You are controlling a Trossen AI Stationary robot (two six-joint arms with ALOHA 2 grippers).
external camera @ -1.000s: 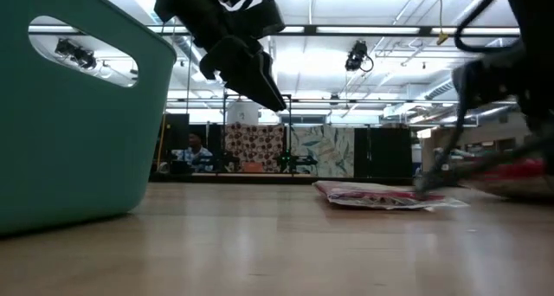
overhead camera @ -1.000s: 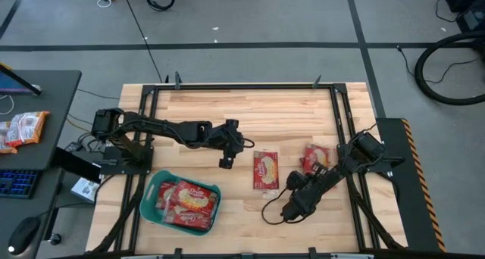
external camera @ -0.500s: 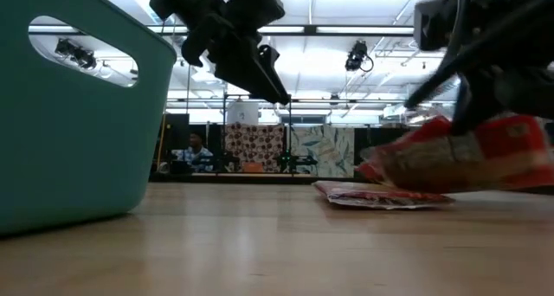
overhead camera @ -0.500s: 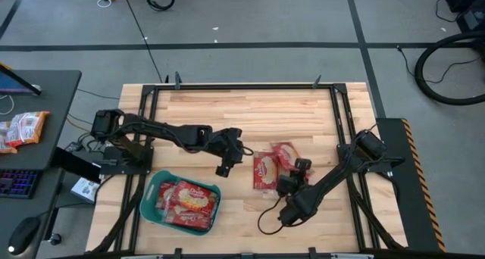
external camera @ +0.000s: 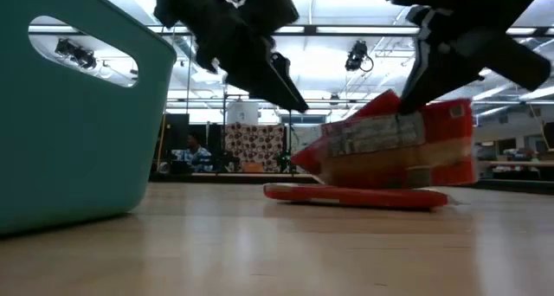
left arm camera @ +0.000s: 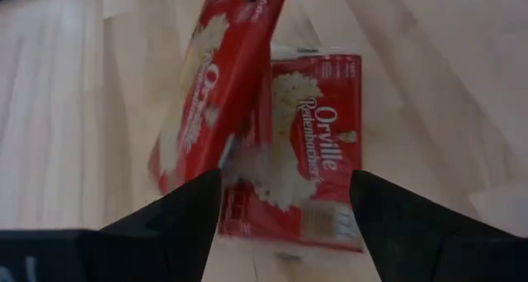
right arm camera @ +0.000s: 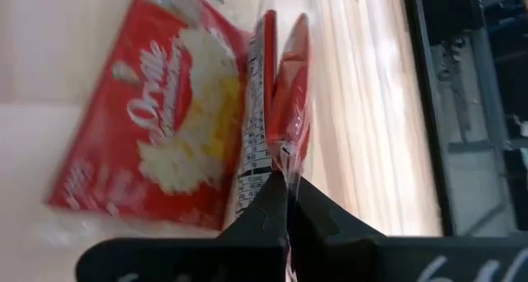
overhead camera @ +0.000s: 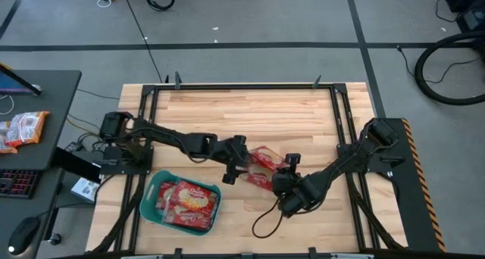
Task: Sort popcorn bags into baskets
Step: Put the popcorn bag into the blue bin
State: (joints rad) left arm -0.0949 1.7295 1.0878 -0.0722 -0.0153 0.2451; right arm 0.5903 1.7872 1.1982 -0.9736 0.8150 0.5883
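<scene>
High view: across the tabletop (overhead camera: 250, 107) I have carried a popcorn bag (overhead camera: 267, 159) leftward in my right tool (overhead camera: 286, 165), pinched by its edge, so it now hangs over the flat bag (overhead camera: 256, 179), nearer the basket (overhead camera: 151, 202). My left tool (overhead camera: 231, 172), fingers spread, has closed in beside it, probably to take the bag.

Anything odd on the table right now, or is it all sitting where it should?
One thing: the right gripper holds a popcorn bag tilted in the air directly over another bag lying flat mid-table, with the open left gripper close beside. The teal basket holds bags neatly.
</scene>
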